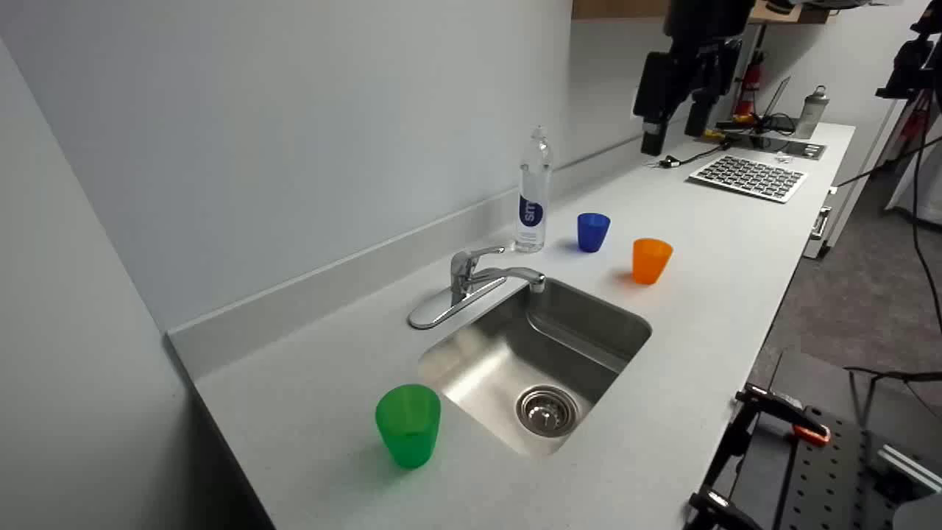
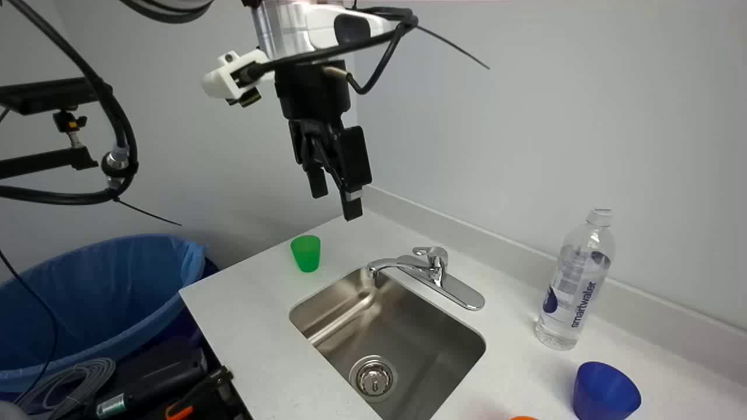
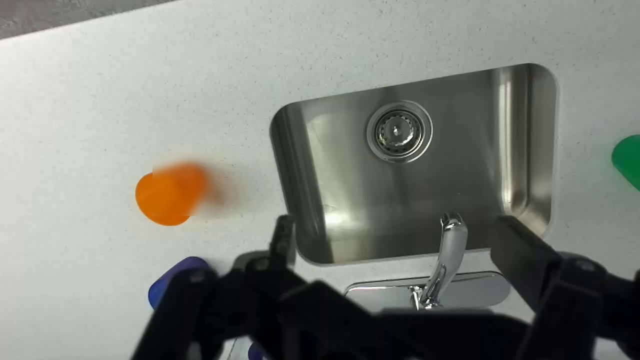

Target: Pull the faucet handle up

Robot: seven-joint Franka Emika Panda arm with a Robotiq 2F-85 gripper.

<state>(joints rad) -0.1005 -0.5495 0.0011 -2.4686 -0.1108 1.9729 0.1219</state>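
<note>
Black two-fingered pincer point(image 3: 397, 226), nearest the wrist camera, spread wide, pinching nothing. Short chrome single-lever faucet handle point(image 2: 433, 254) tops the shiny curved-spout metal faucet point(image 1: 460, 278) on the white speckled worktop point(image 3: 150, 100). Probably rigid, slick, hard to break, pivot a bit stiff; best hold likely under the lever's free tip. Handle sits well below the pincer, not touching, out of sight in the wrist view.

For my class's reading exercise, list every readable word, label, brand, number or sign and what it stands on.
"smartwater": on the clear bottle, in an exterior view.
"sm": on its blue patch, in an exterior view.
Too small to read: the bottle's fine print; the green label on the black object.
</note>
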